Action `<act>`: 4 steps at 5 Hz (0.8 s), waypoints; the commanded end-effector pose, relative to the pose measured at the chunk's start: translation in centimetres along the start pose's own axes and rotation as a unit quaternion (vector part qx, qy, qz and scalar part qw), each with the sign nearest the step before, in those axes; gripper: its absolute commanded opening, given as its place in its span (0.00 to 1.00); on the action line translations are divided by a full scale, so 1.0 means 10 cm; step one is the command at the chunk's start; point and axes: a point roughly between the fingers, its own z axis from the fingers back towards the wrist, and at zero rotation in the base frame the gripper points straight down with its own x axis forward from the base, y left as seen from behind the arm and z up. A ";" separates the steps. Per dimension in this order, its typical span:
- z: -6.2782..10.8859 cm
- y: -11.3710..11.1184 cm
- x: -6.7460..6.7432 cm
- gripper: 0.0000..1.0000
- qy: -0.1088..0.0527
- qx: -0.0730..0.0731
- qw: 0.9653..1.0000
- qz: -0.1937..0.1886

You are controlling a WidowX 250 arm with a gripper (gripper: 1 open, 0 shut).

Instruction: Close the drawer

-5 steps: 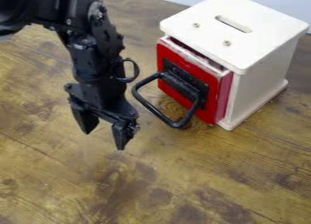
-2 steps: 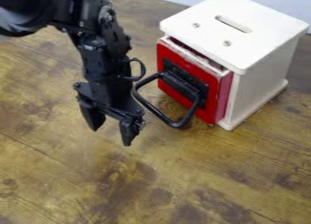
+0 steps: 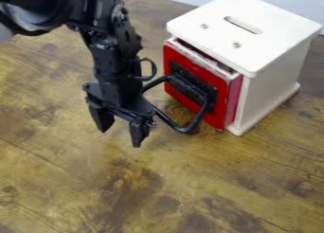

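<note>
Wood fills nearly the whole camera view: the surface (image 3: 215,194) is golden-tan, weathered planking with streaky grain running on a diagonal, and darker stained patches show toward the lower middle. At the top right corner a thin strip of pale backdrop sits beyond the edge of the surface; nothing more of the room can be made out. A cream-white box (image 3: 260,43) stands at the upper right with one slot in its top. The drawer (image 3: 192,85), red-fronted with a black inset panel, sticks out a little from the box's left face, and its black loop handle (image 3: 175,102) reaches out low over the wood. A black arm (image 3: 101,33) comes down from the upper left, ending in the tool (image 3: 119,126), whose two fingers point down and stand apart with nothing between them, just left of the handle, its body overlapping the loop's near end.
</note>
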 end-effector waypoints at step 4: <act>0.26 -0.02 0.32 1.00 -0.033 0.003 0.999 -0.008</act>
